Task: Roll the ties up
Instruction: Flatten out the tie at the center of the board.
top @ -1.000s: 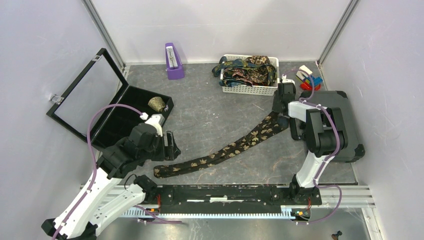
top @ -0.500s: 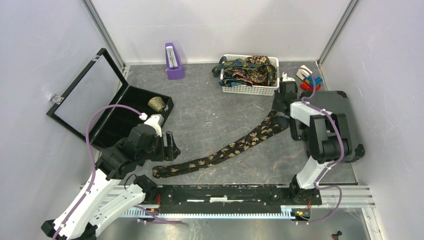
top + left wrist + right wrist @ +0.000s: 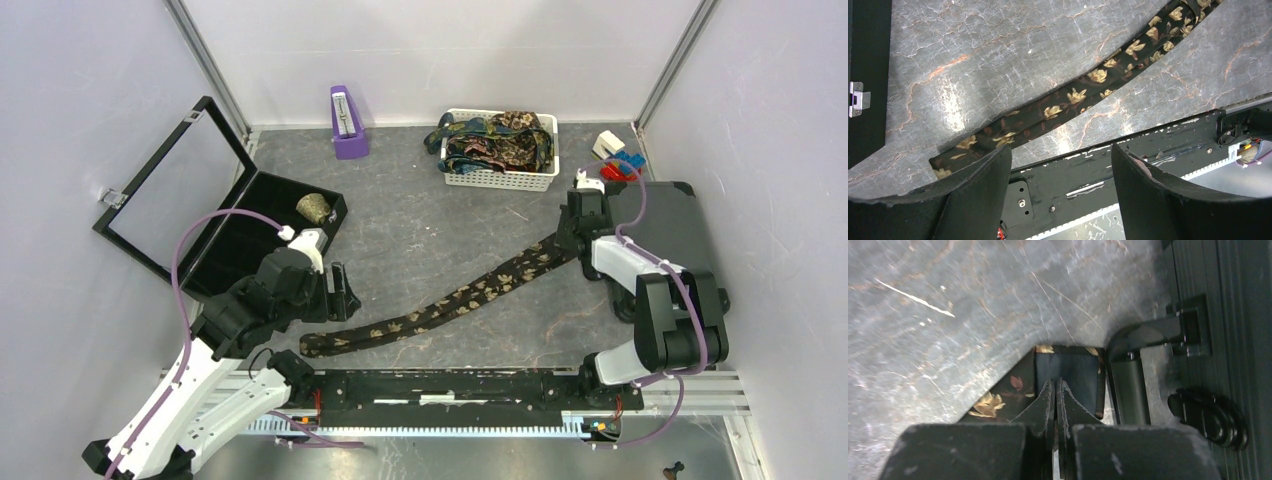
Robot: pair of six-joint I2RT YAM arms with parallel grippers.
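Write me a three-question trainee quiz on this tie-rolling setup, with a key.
1. True or false: the left gripper is shut on the narrow end of the tie.
2. Choose one. The tie on the table is: A rolled into a coil; B stretched out flat in a long diagonal; C tied in a knot.
3. Short answer: which gripper, if either, pinches the tie's wide end?

Key:
1. False. It hangs open near that end and holds nothing.
2. B.
3. Neither. The right gripper has its jaws shut on nothing.
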